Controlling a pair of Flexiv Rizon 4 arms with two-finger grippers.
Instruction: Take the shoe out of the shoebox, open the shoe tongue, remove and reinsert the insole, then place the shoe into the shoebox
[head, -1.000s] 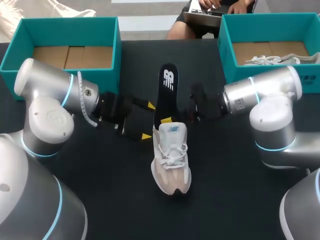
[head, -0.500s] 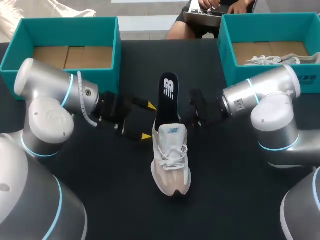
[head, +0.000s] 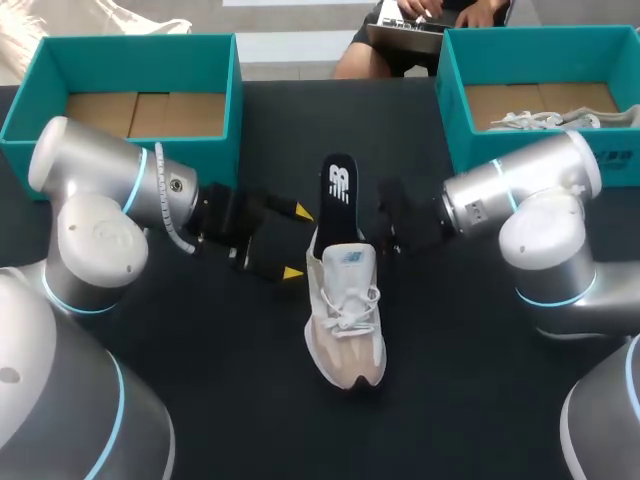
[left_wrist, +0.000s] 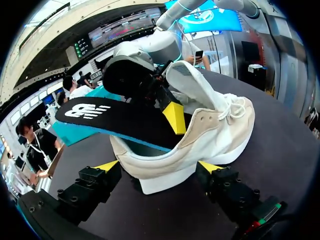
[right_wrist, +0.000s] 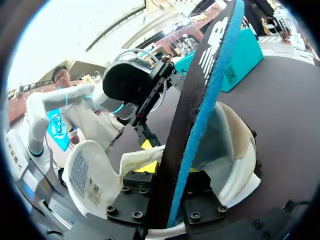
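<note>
The shoe (head: 345, 318) stands upright on its sole at the centre of the head view, on the black table (head: 250, 400), outside both boxes. Its toe points toward the lower edge of the frame and its heel toward the upper edge. The tongue (head: 348, 258) is lifted at the collar, with the laces uncovered.

The black insole (head: 338, 190) projects from the heel opening and slants up toward the top of the frame. Its front end is inside the shoe. In the right wrist view, the insole (right_wrist: 200, 100) shows a blue underside.

The right gripper (right_wrist: 167, 172) is closed on the insole, with one finger on each face, just above the shoe collar. It reaches in from the right of the frame.

The left gripper (head: 298, 242) sits at the left of the heel with its fingers spread wide. It holds nothing. In the left wrist view, its two yellow tips stand just short of the sole of the shoe (left_wrist: 200, 140), one near the heel and one near midfoot.

The left shoebox (head: 232, 100) is at the upper left and shows a cardboard floor. The right shoebox (head: 452, 110) is at the upper right and holds pale laced material. Both are well apart from the shoe.
</note>
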